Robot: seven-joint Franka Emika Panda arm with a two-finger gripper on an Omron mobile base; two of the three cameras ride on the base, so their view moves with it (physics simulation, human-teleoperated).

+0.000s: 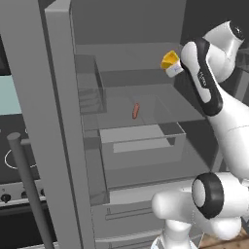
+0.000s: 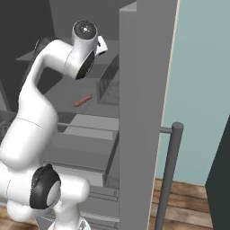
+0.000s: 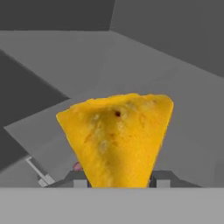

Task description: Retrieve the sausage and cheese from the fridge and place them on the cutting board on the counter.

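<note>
Grey fridge walls all around me now: the tall grey French-door fridge stands open, its door slabs framing both base views, and my white arm reaches up into the interior. On the hand camera I've got the bright yellow triangular cheese wedge front and centre, its narrow end down between the 2 dark fingertips, which sit snug against either side of it. So the two-finger gripper is narrowed onto the cheese, holding it. From the left base view I see that same wedge up high at the end of the hand, lifted clear of the shelf (nothing under it but air).

Lower down, the small reddish-brown sausage link lies alone on the grey middle shelf, well apart from the gripper, with a clear-walled drawer bin just in front of it. On the right base view the sausage shows as a slanted sliver past my arm's elbow.
</note>
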